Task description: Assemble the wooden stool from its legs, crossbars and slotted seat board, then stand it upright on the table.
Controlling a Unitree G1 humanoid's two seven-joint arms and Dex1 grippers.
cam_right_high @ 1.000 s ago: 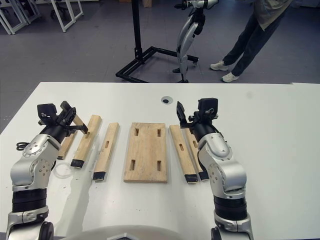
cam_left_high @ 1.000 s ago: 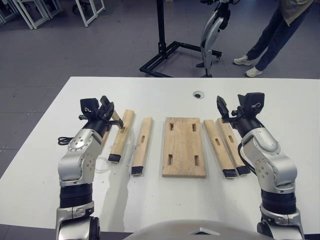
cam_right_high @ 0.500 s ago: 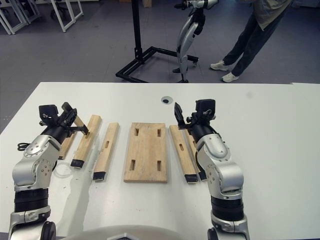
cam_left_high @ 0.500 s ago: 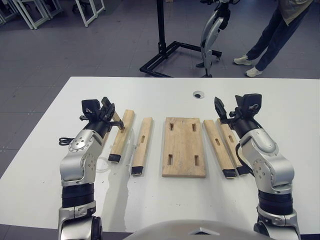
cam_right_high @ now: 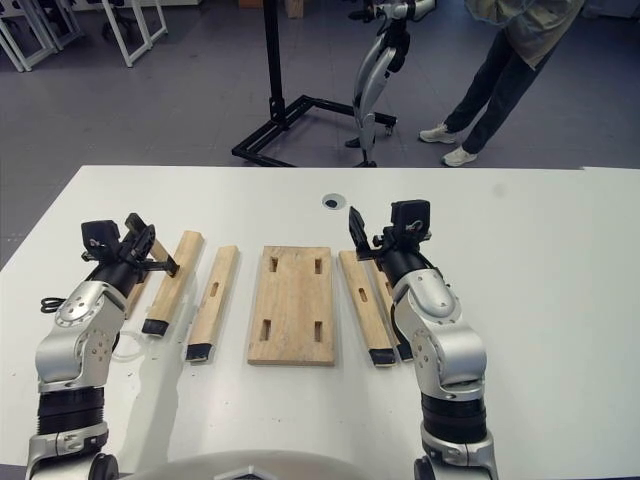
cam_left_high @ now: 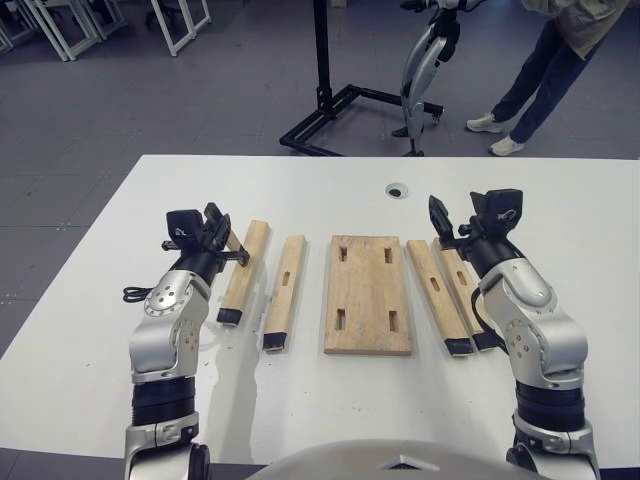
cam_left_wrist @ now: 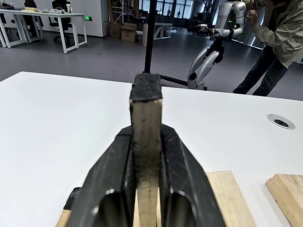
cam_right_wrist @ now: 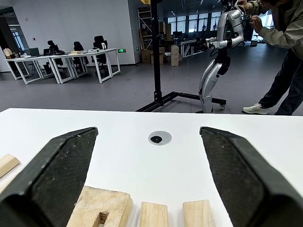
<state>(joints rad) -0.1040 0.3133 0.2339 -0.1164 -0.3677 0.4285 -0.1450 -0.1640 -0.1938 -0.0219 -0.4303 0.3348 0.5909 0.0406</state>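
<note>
The slotted seat board is lying flat mid-table, two legs flanking it on each side. The left gripper is clamping a wooden bar just left of them, while the right gripper is hovering wide open over the right pair's far ends.

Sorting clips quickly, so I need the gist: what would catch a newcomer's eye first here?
The slotted seat board lies flat mid-table, two black-tipped wooden legs on each side. The left gripper is shut on another black-tipped wooden piece at the left, while the right gripper hangs open-fingered over the right pair's far ends.
</note>
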